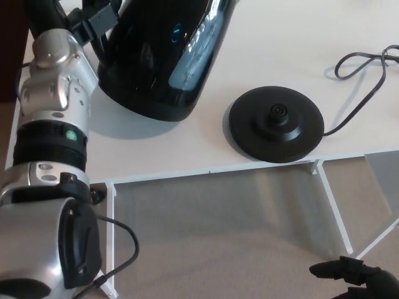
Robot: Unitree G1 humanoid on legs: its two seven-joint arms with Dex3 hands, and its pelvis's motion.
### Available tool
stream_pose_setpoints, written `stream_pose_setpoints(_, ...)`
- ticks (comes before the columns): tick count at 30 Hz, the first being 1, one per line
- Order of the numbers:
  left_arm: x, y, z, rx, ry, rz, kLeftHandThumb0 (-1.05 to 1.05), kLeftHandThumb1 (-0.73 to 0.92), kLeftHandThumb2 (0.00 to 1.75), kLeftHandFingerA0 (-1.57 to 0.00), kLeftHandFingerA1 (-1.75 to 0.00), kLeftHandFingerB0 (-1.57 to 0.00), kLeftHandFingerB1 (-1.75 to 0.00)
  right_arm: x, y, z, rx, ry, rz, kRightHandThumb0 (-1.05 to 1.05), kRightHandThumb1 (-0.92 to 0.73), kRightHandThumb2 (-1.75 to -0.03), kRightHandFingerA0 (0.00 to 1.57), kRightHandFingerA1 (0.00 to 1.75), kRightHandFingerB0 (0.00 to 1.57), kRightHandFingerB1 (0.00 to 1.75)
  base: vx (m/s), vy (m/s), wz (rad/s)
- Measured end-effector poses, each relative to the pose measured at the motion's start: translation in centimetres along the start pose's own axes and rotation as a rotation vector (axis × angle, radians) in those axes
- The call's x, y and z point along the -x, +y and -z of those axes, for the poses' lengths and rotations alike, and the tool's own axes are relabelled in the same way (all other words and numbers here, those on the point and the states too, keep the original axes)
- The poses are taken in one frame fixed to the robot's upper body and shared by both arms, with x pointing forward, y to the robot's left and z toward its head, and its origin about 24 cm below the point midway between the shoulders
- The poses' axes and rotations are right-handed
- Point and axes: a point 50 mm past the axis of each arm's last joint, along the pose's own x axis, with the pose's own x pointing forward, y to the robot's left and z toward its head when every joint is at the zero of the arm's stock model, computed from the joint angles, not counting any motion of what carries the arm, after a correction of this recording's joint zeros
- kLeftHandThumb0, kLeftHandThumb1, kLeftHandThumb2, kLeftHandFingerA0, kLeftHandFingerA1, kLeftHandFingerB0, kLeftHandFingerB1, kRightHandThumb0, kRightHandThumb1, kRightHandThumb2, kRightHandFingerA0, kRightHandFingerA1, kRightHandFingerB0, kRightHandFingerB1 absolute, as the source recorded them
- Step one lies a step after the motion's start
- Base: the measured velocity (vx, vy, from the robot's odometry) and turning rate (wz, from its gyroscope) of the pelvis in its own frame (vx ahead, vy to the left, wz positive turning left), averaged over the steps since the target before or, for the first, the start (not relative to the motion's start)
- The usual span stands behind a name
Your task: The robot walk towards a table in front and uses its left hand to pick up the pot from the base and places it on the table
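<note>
Gripping the black electric kettle (156,56) by its handle, the left hand (93,22) keeps it near the white table (280,37)'s front-left corner, apart from the round base (276,124) by the front edge.

The left arm (50,156) fills the picture from eight o'clock to eleven o'clock. It is built of brushed silver shells, rounded and jointed. A wide black band (43,149) rings it at nine o'clock and carries a small round green dot (70,134). Above the band sits a smooth silver dome cap (50,53), with small screws (43,167) set into the shells around it. The lowest shell bears a rounded black panel (78,246). From there a thin black cable (128,249) loops out toward six o'clock. The left hand (59,18), at eleven o'clock, is black and cut by the frame. The right hand (358,279), at five o'clock, is matte black and knobbly.
</note>
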Motion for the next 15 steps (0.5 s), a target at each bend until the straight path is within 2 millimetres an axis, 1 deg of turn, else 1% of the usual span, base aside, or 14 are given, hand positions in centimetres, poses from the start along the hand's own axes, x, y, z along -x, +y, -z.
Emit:
stream_pose_setpoints(1, 0.0, 0.0, 0.1, -0.008, -0.007, 0.003, -0.14, 0.83, 0.65, -0.87, -1.17, -0.73, -0.78, 0.0, 0.0, 0.0, 0.0, -0.001, 0.0, -0.5, -0.43, -0.79, 0.87, 0.64, 0.58, 0.56, 0.0, 0.0, 0.0)
stream_pose_setpoints(3, 0.1, 0.1, 0.4, -0.015, -0.012, 0.017, -0.14, 0.83, 0.65, -0.87, -1.17, -0.73, -0.78, -0.1, -0.1, -0.1, 0.001, -0.004, 0.001, -0.5, -0.43, -0.79, 0.87, 0.64, 0.58, 0.56, 0.0, 0.0, 0.0)
stream_pose_setpoints(4, 0.1, 0.2, 0.6, -0.015, -0.009, 0.025, -0.12, 0.78, 0.67, -0.89, -1.11, -0.73, -0.58, -0.2, -0.1, -0.2, 0.003, -0.007, 0.002, -0.47, -0.45, -0.56, 0.88, 0.48, 0.67, 0.47, 0.0, 0.0, 0.0)
stream_pose_setpoints(5, 0.2, 0.3, 0.8, -0.013, -0.006, 0.037, -0.22, 0.7, 0.61, -0.95, -0.86, -0.62, -0.43, -0.3, -0.2, -0.3, 0.004, -0.011, 0.003, -0.48, -0.45, -0.56, 0.88, 0.48, 0.67, 0.47, 0.0, 0.0, 0.0)
stream_pose_setpoints(6, 0.2, 0.4, 1.0, -0.01, -0.003, 0.05, -0.22, 0.7, 0.61, -0.95, -0.86, -0.62, -0.43, -0.4, -0.2, -0.4, 0.004, -0.014, 0.004, -0.48, -0.45, -0.56, 0.88, 0.48, 0.67, 0.47, 0.0, 0.0, 0.0)
stream_pose_setpoints(7, 0.3, 0.5, 1.2, -0.008, -0.001, 0.063, -0.34, 0.68, 0.61, -0.99, -0.68, -0.51, -0.38, -0.4, -0.2, -0.5, 0.005, -0.016, 0.004, -0.47, -0.4, -0.8, 0.84, 0.65, 0.57, 0.58, 0.0, 0.0, 0.0)
stream_pose_setpoints(8, 0.4, 0.6, 1.4, -0.007, 0.003, 0.077, -0.34, 0.68, 0.61, -0.99, -0.68, -0.51, -0.38, -0.5, -0.3, -0.5, 0.005, -0.017, 0.005, -0.47, -0.4, -0.8, 0.84, 0.65, 0.57, 0.58, 0.0, 0.0, 0.0)
stream_pose_setpoints(9, 0.5, 0.8, 1.6, -0.005, 0.004, 0.089, -0.44, 0.67, 0.6, -0.6, -0.44, -0.3, -0.31, -0.5, -0.3, -0.5, 0.006, -0.017, 0.004, -0.49, -0.42, -0.8, 0.85, 0.64, 0.56, 0.56, 0.0, 0.0, 0.0)
stream_pose_setpoints(10, 0.6, 0.9, 1.9, -0.002, 0.008, 0.107, -0.44, 0.67, 0.6, -0.6, -0.44, -0.3, -0.31, -0.5, -0.2, -0.5, 0.006, -0.017, 0.003, -0.49, -0.42, -0.8, 0.85, 0.64, 0.56, 0.56, 0.0, 0.0, 0.0)
stream_pose_setpoints(11, 0.7, 1.0, 2.0, -0.001, 0.01, 0.121, -0.49, 0.63, 0.59, -0.5, -0.4, -0.26, -0.29, -0.5, -0.2, -0.5, 0.006, -0.016, 0.003, -0.5, -0.43, -0.8, 0.85, 0.64, 0.56, 0.55, 0.0, 0.0, 0.0)
stream_pose_setpoints(12, 0.8, 1.0, 2.1, -0.001, 0.011, 0.141, -0.65, 0.51, 0.77, -0.26, -0.44, -0.11, -0.36, -0.5, -0.2, -0.6, 0.006, -0.016, 0.003, -0.49, -0.42, -0.8, 0.84, 0.64, 0.57, 0.56, 0.0, 0.0, 0.0)
stream_pose_setpoints(13, 0.8, 1.1, 2.1, 0.0, 0.013, 0.154, -0.35, 0.38, 0.94, -0.01, -0.48, 0.0, -0.47, -0.5, -0.2, -0.6, 0.007, -0.016, 0.003, -0.5, -0.42, -0.8, 0.85, 0.64, 0.57, 0.56, 0.0, 0.0, 0.0)
stream_pose_setpoints(14, 0.9, 1.1, 2.1, 0.003, 0.014, 0.171, -0.35, 0.38, 0.94, -0.01, -0.48, 0.0, -0.47, -0.5, -0.2, -0.6, 0.007, -0.017, 0.003, -0.5, -0.42, -0.8, 0.85, 0.64, 0.57, 0.56, 0.0, 0.0, 0.0)
stream_pose_setpoints(15, 1.0, 1.2, 2.0, 0.005, 0.015, 0.187, -0.68, 0.48, 0.84, -0.04, -0.4, -0.05, -0.26, -0.5, -0.2, -0.6, 0.007, -0.017, 0.003, -0.5, -0.42, -0.8, 0.85, 0.64, 0.58, 0.56, 0.0, 0.0, 0.0)
